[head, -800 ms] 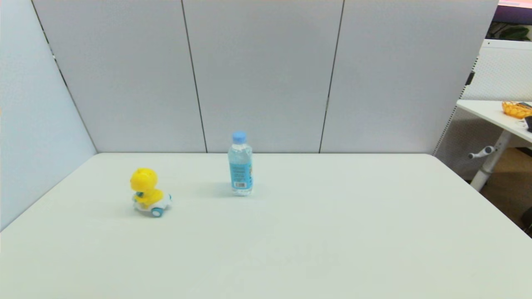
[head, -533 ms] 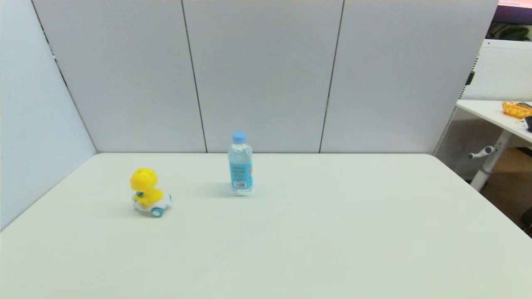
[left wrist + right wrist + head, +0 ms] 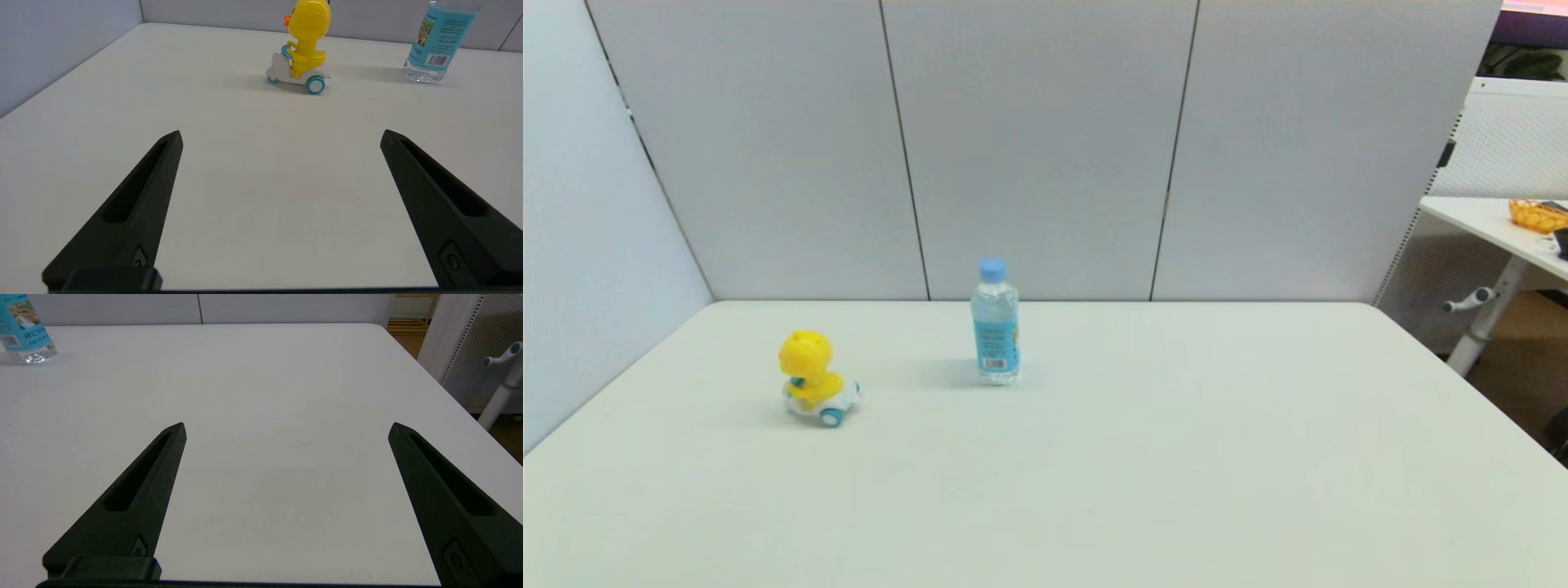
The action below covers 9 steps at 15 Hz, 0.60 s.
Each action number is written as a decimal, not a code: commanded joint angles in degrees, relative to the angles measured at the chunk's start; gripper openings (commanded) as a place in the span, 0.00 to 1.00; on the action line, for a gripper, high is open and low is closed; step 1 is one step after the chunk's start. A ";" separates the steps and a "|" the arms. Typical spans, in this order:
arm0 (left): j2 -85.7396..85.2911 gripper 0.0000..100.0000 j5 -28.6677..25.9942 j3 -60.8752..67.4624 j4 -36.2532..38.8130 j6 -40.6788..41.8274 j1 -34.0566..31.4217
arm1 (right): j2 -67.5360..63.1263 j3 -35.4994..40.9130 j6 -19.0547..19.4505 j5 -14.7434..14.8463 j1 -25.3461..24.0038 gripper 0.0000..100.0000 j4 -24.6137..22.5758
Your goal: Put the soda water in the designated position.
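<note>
The soda water is a small clear bottle with a light blue cap and blue label, standing upright near the middle back of the white table. Its lower half also shows in the left wrist view as the soda water and in the right wrist view as the soda water. My left gripper is open over bare table, well short of the bottle. My right gripper is open too, with the bottle far off to its side. Neither arm shows in the head view.
A yellow duck toy on wheels stands left of the bottle, seen close ahead as the duck toy in the left wrist view. Grey partition panels close the back and left. The table's right edge drops to the floor.
</note>
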State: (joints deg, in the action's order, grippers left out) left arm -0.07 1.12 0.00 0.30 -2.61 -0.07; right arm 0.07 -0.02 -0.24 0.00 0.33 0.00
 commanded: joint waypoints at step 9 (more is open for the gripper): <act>38.57 1.00 -3.49 -33.22 -0.04 13.24 10.18 | -0.07 0.02 -0.02 0.00 0.02 1.00 0.00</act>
State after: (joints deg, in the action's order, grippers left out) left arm 18.25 -2.23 -18.30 0.29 5.38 2.06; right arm 0.07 0.00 -0.27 0.00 0.35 0.00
